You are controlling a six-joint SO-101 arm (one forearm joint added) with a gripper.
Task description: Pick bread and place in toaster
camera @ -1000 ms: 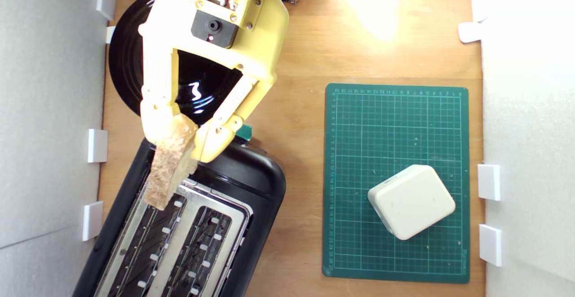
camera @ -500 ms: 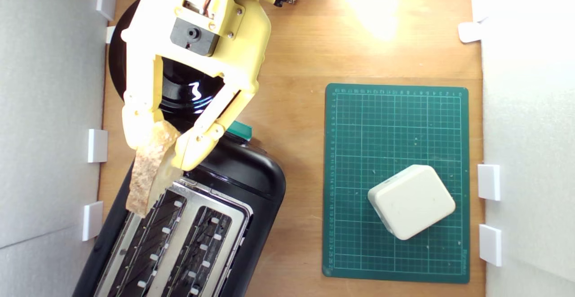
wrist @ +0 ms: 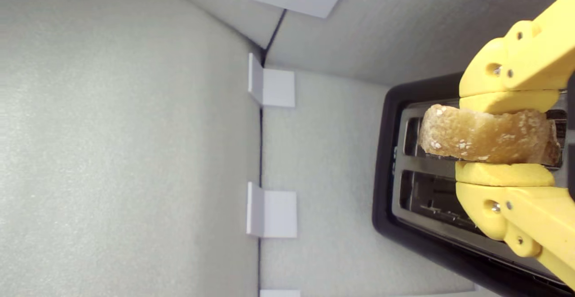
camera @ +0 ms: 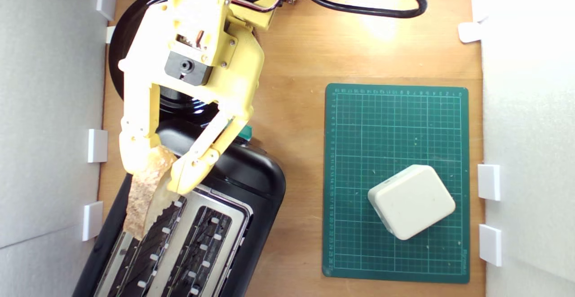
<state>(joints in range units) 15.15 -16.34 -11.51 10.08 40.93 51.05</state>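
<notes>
**Holding bread over the toaster's outer slot**

Gripper [camera: 164,171] is closed on the bread [camera: 143,198], pinching the slice on edge at its crust end. The rest of the slice sticks out past the fingertips and away from the arm. The wrist view confirms one yellow finger pressed to each flat side of the slice [wrist: 487,134], with no gap visible.

All positions below are relative to the toaster [camera: 242,175]:
- Bread sits above the silver top plate, roughly lined up with the slot nearer the exterior view's left. Its far tip is over that slot's outer edge. Cannot tell whether the lower edge has entered the slot.
- Gripper hangs over the lever end of the toaster, partly covering the teal lever knob [camera: 245,131].
- Round black plate [camera: 121,59] lies just beyond that same end, mostly under the arm.
- Green cutting mat [camera: 431,108] lies on the desk [camera: 305,54] to the exterior view's right, apart from the toaster, with a cream-white block [camera: 411,201] resting on it.
</notes>
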